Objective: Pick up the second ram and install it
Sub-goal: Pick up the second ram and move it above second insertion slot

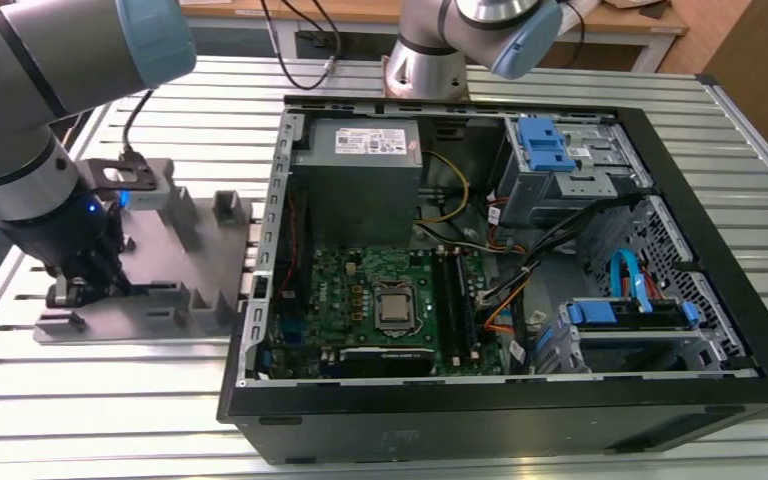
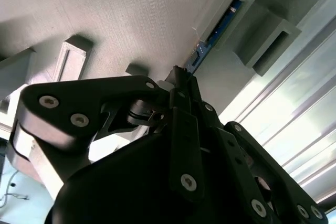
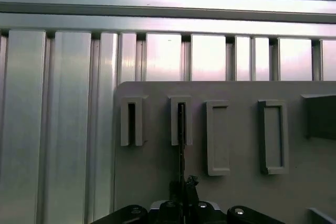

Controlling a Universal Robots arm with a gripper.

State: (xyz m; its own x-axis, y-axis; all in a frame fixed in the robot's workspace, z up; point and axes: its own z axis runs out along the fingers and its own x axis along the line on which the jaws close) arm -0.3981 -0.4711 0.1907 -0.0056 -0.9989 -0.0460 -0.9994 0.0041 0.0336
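Grey plastic plate (image 3: 247,192) holds the second ram (image 3: 181,153) on its thin edge in a slot, its long side running straight out from the gripper (image 3: 182,186), which seems pinched shut on its near end

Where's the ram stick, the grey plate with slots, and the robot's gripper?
second ram (image 3: 181,150): first wrist view, on its thin dark edge.
grey plate (image 3: 152,182): first wrist view, on a bare flat part.
gripper (image 2: 180,80): second wrist view, between its fingertips, closed on the ram.
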